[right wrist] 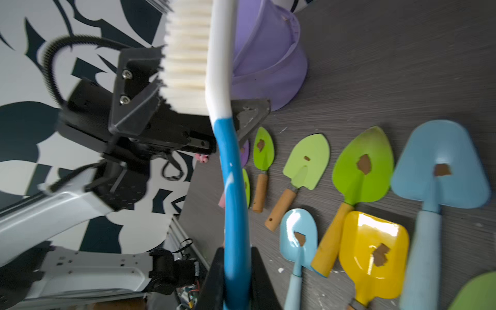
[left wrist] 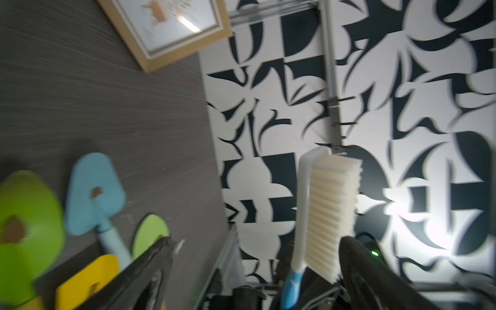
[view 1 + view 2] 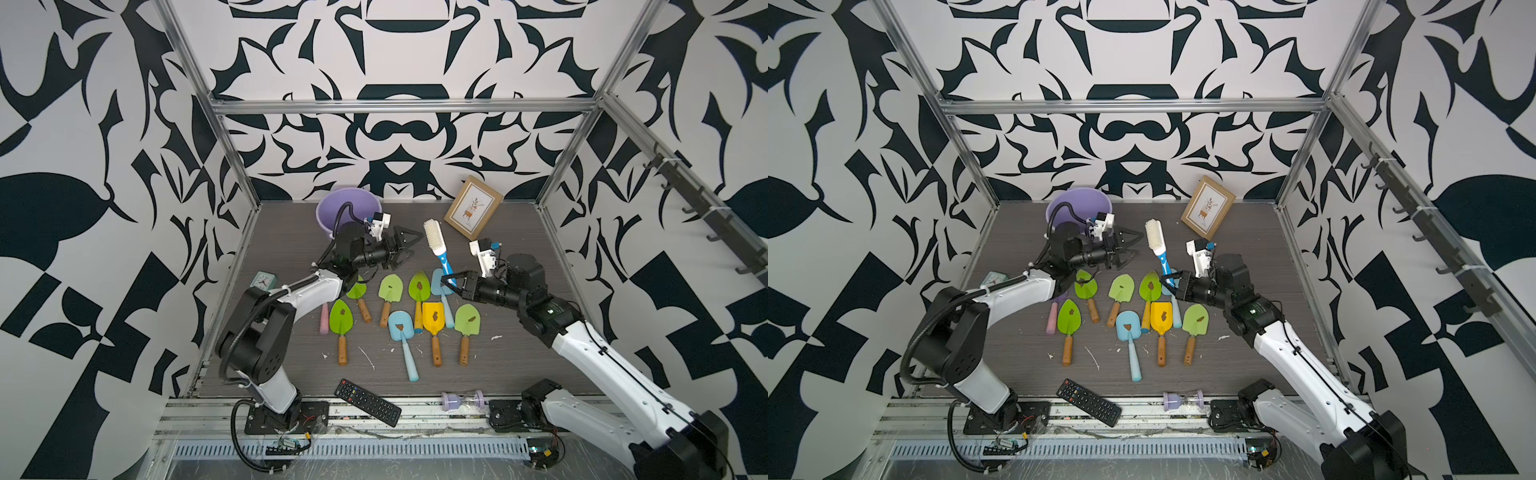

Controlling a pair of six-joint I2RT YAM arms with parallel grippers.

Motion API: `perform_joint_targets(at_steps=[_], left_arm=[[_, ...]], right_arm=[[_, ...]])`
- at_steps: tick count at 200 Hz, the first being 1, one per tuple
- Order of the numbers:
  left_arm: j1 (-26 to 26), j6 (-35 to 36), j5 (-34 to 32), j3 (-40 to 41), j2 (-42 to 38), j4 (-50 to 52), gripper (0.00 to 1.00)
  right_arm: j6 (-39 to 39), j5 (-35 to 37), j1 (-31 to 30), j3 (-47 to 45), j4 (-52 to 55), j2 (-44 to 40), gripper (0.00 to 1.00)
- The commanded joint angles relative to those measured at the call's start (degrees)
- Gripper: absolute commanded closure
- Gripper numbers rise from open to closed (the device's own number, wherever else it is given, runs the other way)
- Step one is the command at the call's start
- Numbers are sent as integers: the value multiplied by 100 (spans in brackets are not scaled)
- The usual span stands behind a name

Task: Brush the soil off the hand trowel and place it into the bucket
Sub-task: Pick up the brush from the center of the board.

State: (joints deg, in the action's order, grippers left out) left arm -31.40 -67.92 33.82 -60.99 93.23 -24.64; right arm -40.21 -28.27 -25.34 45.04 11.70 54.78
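Right wrist view: the right gripper (image 1: pixel 237 279) is clamping its fingers (image 1: pixel 261 276) on the blue handle of the brush (image 1: pixel 228 174). It is holding the brush tilted above the desk (image 1: pixel 389 67), white bristles facing the left gripper (image 3: pixel 417 245). The left gripper's fingers (image 3: pixel 406 233) are standing wide apart and holding nothing, their tips just beside the brush head; whether the bristles are touching them cannot be told.

Between the two arms, the trowels (image 3: pixel 415 293) are lying flat in two loose rows on the middle of the desk, blades toward the back and handles toward the front edge. They are packed closely, the yellow trowel (image 3: pixel 433 326) just beside a green one's handle. Flat patches of soil (image 1: pixel 363 163) are sitting on the blades.

The lilac bucket (image 3: pixel 328 208) is standing upright at the back edge, partly hidden behind the left arm and apart from the trowels. A picture frame (image 3: pixel 473 208) is standing near the back edge to the right, with bare desk showing between it, the right arm and the side wall. A clock (image 3: pixel 262 281) is sitting at the left edge.

Along the front, white scraps (image 3: pixel 368 357) are dotting a bare strip. A remote (image 3: pixel 368 402) is overhanging the edge onto the metal rail (image 3: pixel 436 417), and an hourglass (image 3: pixel 462 400) is lying on its side there.
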Motion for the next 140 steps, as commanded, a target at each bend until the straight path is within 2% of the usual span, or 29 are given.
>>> perform_joint_targets(at_steps=[1, 16, 41, 51, 73, 112, 140], left_arm=[[-339, 2021, -1850, -842, -460, 3772, 1], [-440, 1968, -1998, -911, -525, 3836, 0], [-545, 1848, -1566, -1216, -179, 3894, 1], [-687, 1981, -1643, -1429, -16, 4133, 0], [-939, 2136, -1834, -1692, 228, 4446, 1], [-982, 2072, -1583, -1741, 465, 4332, 0], [-991, 1991, -1324, -1733, 516, 4108, 14]], right_arm=[[874, 1124, -189, 490, 1425, 61, 100], [1057, 1623, -466, 658, 1661, 174, 100], [1180, 2230, -905, 871, 1842, 365, 100], [1209, 2520, -1071, 932, 1877, 422, 100], [1241, 2610, -1267, 1004, 1856, 529, 100], [1363, 2898, -1641, 1151, 1860, 670, 100], [1454, 3251, -1912, 1267, 2001, 856, 100]])
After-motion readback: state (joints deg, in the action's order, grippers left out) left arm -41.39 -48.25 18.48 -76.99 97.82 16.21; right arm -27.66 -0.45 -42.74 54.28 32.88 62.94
